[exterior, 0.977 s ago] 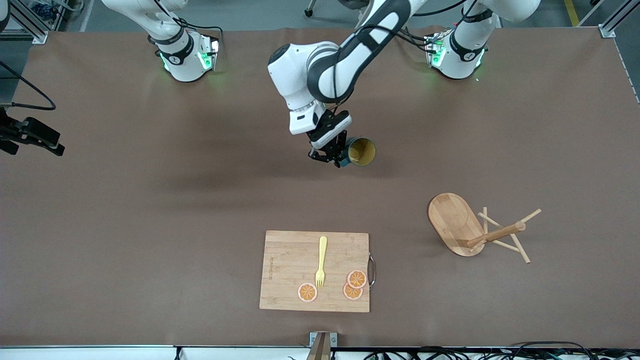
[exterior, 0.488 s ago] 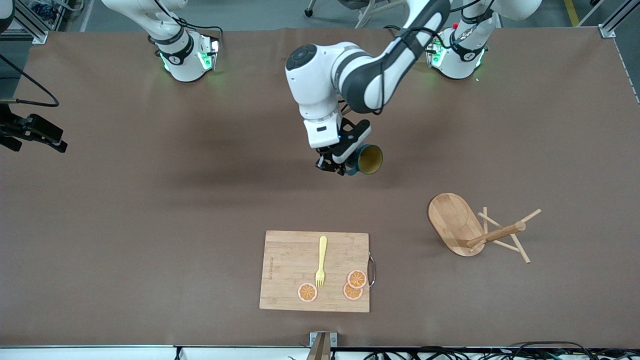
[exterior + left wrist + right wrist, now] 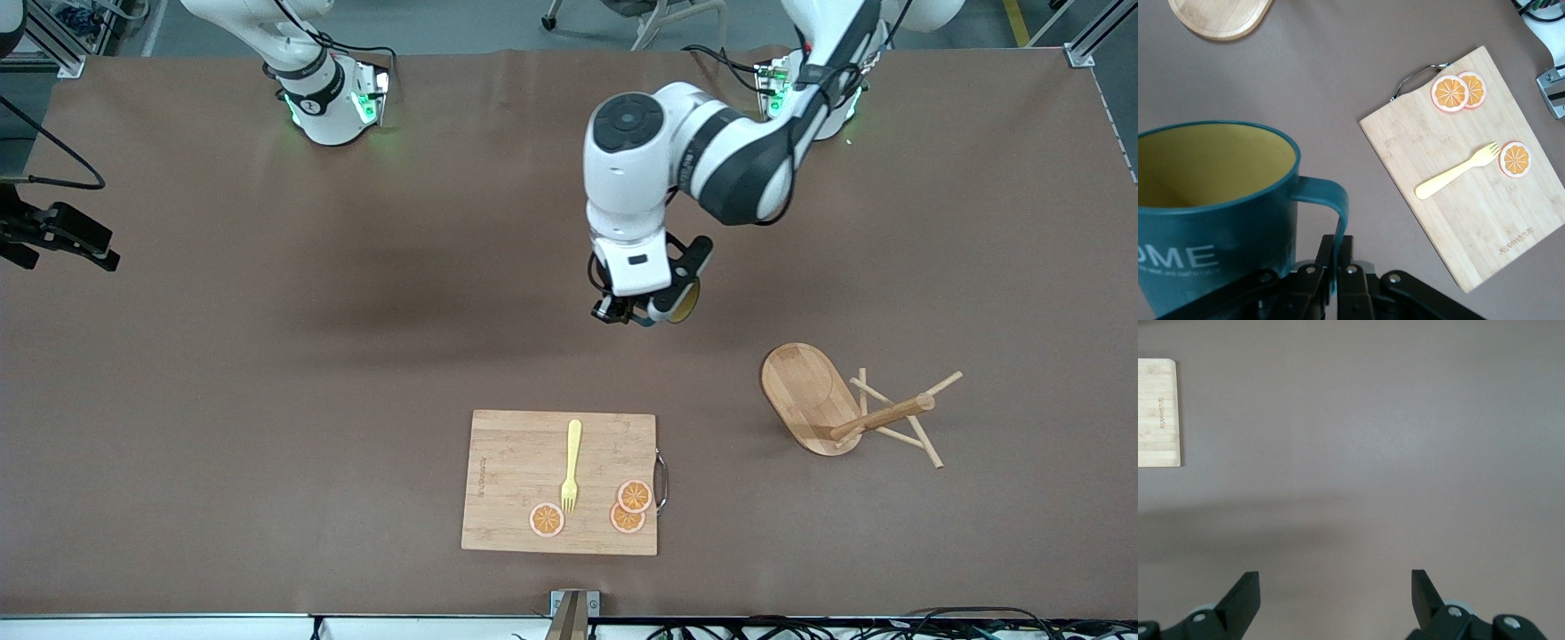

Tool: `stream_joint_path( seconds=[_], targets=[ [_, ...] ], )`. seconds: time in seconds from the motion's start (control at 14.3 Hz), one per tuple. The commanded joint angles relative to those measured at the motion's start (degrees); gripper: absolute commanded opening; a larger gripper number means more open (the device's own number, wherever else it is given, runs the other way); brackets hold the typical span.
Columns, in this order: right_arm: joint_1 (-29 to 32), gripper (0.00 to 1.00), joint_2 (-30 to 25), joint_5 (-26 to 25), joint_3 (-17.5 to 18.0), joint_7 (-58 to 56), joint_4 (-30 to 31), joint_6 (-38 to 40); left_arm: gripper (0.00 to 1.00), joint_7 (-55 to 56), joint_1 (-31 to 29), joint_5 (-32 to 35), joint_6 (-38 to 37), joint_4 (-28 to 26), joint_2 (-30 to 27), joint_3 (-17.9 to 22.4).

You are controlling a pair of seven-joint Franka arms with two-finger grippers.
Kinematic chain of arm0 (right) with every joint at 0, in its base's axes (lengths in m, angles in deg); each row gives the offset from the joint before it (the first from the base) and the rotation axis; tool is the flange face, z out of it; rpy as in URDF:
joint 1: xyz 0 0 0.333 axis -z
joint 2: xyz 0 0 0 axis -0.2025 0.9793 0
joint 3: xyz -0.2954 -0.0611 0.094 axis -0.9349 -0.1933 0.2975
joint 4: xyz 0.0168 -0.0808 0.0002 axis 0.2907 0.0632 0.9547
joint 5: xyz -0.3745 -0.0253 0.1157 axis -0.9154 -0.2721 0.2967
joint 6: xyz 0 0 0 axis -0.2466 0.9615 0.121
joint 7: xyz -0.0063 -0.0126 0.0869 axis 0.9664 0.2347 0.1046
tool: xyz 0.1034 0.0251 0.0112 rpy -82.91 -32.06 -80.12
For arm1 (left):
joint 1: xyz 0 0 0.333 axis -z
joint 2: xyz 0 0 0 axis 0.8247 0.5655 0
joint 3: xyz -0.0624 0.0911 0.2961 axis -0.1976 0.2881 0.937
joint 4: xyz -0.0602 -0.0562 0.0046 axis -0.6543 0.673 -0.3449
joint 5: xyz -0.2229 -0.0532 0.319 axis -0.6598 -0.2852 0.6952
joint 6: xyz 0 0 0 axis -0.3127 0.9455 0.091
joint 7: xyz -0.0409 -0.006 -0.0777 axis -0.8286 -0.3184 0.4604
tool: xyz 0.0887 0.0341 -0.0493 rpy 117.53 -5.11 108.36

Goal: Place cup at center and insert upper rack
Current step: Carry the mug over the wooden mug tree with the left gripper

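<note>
My left gripper (image 3: pixel 633 313) hangs over the middle of the table, shut on the thin handle of the cup (image 3: pixel 1211 200). The cup is dark teal with a yellow inside and white lettering. In the front view the hand hides most of the cup (image 3: pixel 686 304); only a yellow sliver shows. The upper rack (image 3: pixel 845 409), a bamboo mug tree, stands upright toward the left arm's end, its oval base (image 3: pixel 1218 17) flat on the table and its pegs in the air. My right gripper (image 3: pixel 1335 577) is open over bare table, holding nothing.
A rectangular bamboo cutting board (image 3: pixel 560 480) lies nearer the front camera than the cup. It carries a yellow fork (image 3: pixel 571 464) and three orange slices (image 3: pixel 633 495). Brown table surface lies between the board and the held cup.
The left arm has swung toward its own end of the table and turned its wrist, carrying the cup. The hand now covers most of the cup. The right arm barely moved.
</note>
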Motion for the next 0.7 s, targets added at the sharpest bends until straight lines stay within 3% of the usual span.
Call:
stream_joint_path(
  seconds=[0.0, 0.63],
  targets=[
    [-0.4, 1.00, -1.4, -0.5, -0.2, 0.7, 1.4, -0.9, 0.00, -1.6, -3.6, -6.4, 0.2, -0.9, -2.6, -0.4],
    [-0.5, 1.00, -1.7, -0.6, -0.3, 0.7, 1.8, -3.1, 0.00, -9.0, -14.9, -25.5, 0.2, -1.1, -5.3, -0.5]
  ],
)
